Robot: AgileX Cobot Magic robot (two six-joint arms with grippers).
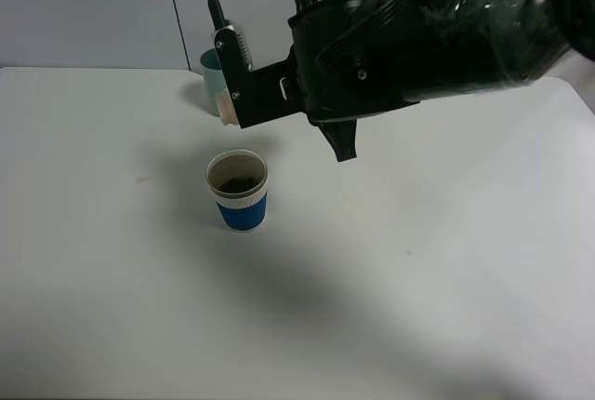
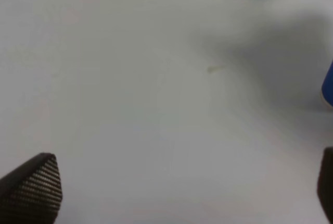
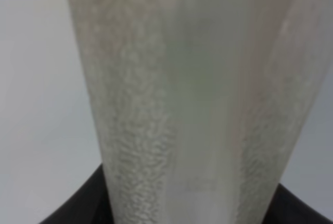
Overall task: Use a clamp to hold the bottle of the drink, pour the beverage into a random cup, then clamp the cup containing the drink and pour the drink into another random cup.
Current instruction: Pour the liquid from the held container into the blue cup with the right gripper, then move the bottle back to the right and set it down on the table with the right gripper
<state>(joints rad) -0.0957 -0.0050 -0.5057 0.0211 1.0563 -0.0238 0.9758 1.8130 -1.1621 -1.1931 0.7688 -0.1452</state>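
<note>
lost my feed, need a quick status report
Left fingers open over table. Right fingers shut on bottle, neck down near blue cup. Brown drink in it. Teal cup behind, apart.

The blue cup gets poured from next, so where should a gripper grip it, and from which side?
Take the blue cup around its white ribbed band, coming in level from the left with the open left gripper. It stands upright holding brown drink, so avoid the rim; the right arm, holding the bottle, hangs over the right.
</note>
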